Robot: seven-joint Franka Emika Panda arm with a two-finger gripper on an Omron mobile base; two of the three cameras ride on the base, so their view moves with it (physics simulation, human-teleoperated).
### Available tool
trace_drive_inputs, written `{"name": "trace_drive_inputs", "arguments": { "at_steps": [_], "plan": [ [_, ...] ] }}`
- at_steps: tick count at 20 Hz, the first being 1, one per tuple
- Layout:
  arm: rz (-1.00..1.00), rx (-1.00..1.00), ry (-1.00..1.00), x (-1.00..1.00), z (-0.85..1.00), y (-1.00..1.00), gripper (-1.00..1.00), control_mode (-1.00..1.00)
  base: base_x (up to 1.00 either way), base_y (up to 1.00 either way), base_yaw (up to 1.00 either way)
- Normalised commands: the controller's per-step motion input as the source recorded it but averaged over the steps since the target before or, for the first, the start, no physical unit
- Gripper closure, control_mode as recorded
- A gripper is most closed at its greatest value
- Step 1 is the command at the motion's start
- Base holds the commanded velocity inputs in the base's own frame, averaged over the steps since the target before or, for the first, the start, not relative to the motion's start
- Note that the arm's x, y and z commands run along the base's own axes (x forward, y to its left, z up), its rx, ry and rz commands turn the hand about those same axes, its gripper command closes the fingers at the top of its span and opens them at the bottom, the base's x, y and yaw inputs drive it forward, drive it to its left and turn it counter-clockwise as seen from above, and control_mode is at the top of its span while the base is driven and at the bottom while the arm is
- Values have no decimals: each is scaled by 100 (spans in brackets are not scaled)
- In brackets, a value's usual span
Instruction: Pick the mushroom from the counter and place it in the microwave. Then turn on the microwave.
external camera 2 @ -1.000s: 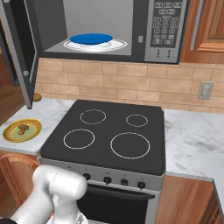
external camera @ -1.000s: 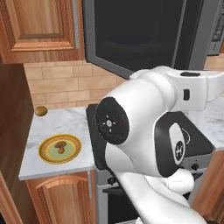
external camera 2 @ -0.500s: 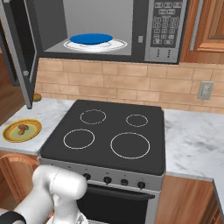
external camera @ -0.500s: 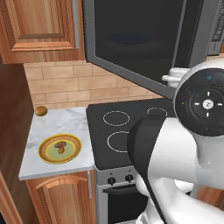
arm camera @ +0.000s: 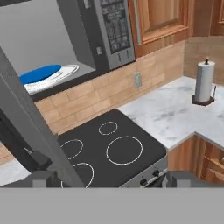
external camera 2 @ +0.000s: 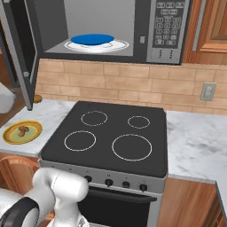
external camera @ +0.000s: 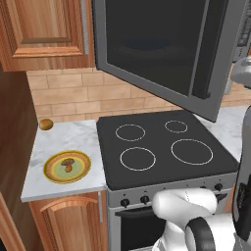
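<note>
Claw: the gripper's [arm camera: 105,180] two dark finger tips rise at the bottom of the hand view, with a wide gap between them, so I judge it released and holding nothing
Change: one second ago the white arm covered the middle of the left base view; now it has swung away to the lower right and the stovetop [external camera: 164,147] is uncovered; the hand camera looks from high up at the stovetop and the microwave [arm camera: 65,52]
Meaning: the picking is not yet begun; the microwave door [external camera: 162,49] already stands open, so the grasp, the carry, shutting the door and turning on the microwave are missing
Mushroom: the mushroom [external camera: 68,163] lies on the yellow plate [external camera: 67,166] on the counter [external camera: 63,142], left of the stovetop
Relative to claw: the gripper is high above the stovetop and well apart from the mushroom; I think it must go down and to the left of the stovetop
</note>
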Motion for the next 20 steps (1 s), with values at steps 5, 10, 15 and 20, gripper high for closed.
{"name": "trace_drive_inputs", "arguments": {
  "at_steps": [5,10,15,20],
  "plan": [
    [25,32,0,21,-25,-29,-100,-100,0,0,0],
    [26,28,0,40,-55,-18,-100,-100,0,0,0],
    [21,20,1,64,-58,0,-100,-100,0,0,0],
    [14,12,7,78,-43,0,-100,-100,0,0,0]
  ]
}}
